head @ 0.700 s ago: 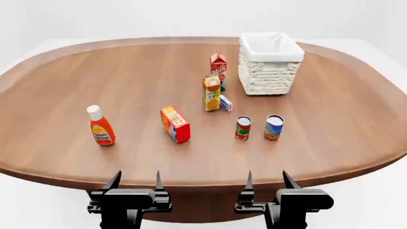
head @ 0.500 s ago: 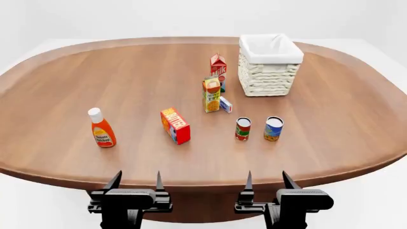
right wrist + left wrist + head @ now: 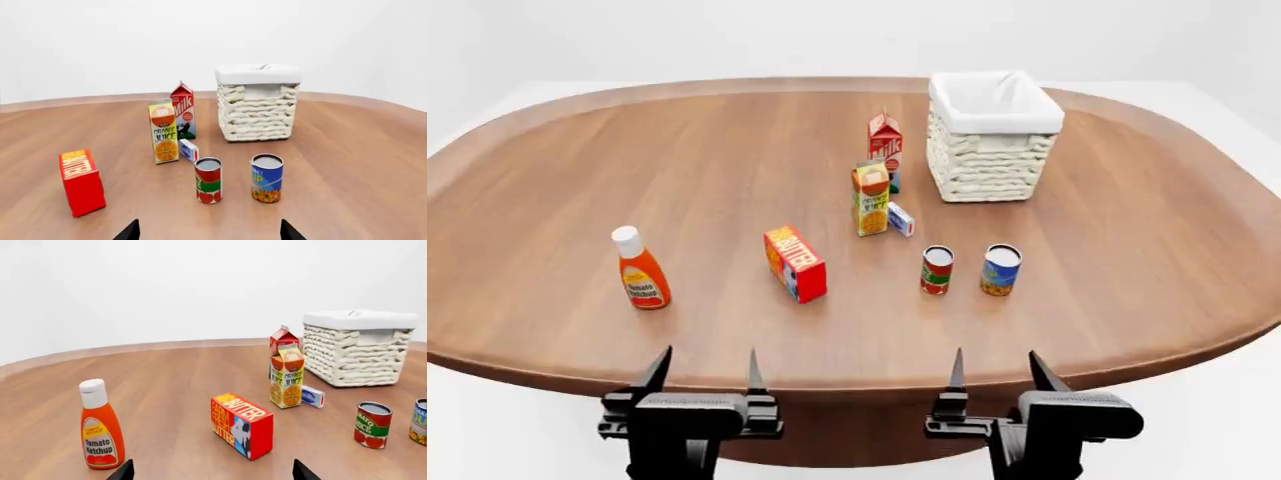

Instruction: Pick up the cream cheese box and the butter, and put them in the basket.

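The butter [image 3: 794, 262] is a red box with an orange-yellow face, lying mid-table; it also shows in the left wrist view [image 3: 241, 425] and the right wrist view [image 3: 81, 181]. The cream cheese box [image 3: 901, 218], small, white and blue, leans by the orange juice carton [image 3: 870, 198]; it shows in the wrist views too [image 3: 312, 396] [image 3: 189, 150]. The cream woven basket [image 3: 993, 136] stands at the far right [image 3: 356, 347] [image 3: 257, 102]. My left gripper [image 3: 703, 368] and right gripper [image 3: 996, 368] are open and empty, at the table's near edge, far from all objects.
A ketchup bottle [image 3: 641, 268] stands at the left. A milk carton [image 3: 885, 145] stands behind the juice carton. Two cans [image 3: 937, 269] [image 3: 1001, 268] stand in front of the right gripper. The oval wooden table [image 3: 587, 180] curves away at both sides.
Both grippers have shifted slightly in the head view, tips a little higher and wider apart. The objects on the table have not moved.
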